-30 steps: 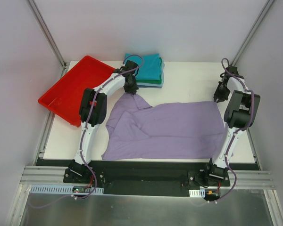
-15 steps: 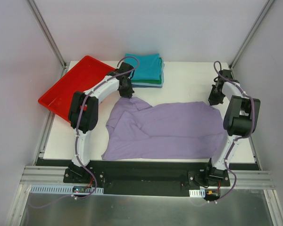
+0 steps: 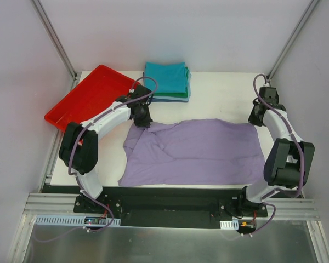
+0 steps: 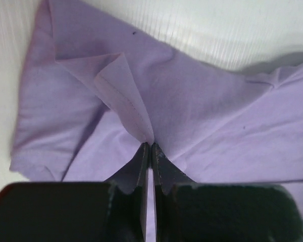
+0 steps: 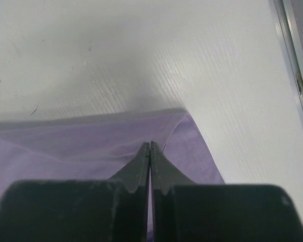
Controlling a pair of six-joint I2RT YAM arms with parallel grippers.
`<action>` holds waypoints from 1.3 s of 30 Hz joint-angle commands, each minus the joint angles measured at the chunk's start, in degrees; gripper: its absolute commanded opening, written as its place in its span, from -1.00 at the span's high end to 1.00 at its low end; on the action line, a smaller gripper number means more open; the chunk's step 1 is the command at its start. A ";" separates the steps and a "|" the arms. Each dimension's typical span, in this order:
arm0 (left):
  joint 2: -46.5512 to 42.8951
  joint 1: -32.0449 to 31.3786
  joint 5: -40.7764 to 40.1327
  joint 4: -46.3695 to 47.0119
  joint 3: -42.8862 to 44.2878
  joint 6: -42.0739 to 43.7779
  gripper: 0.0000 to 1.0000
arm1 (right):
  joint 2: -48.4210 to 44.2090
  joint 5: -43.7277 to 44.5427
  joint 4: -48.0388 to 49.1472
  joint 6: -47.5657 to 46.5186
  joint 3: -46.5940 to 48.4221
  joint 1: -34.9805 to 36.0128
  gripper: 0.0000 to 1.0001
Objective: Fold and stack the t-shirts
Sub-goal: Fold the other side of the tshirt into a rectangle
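Now: the lavender shirt (image 3: 197,150) lies spread mid-surface (image 3: 225,96), its near hem toward 6 o'clock. Your left claw (image 4: 150,146) is pinched fully closed on its 10 o'clock corner, and your right claw (image 5: 150,146) likewise on the 2 o'clock corner. Step, by my judgement: first fold. Next, carry the left corner toward 6. The folded stack (image 3: 165,79) sits at 12 o'clock.
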 commanded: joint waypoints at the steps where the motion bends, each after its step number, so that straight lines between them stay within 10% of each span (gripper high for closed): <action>1: -9.69 -1.29 -2.54 -0.38 -5.80 -3.06 1.00 | -4.64 3.93 0.47 1.55 -0.84 -0.27 0.99; 39: -39.68 -12.55 0.62 -8.29 -30.59 -16.51 1.00 | -11.77 0.86 -4.63 1.02 -3.56 -3.17 0.99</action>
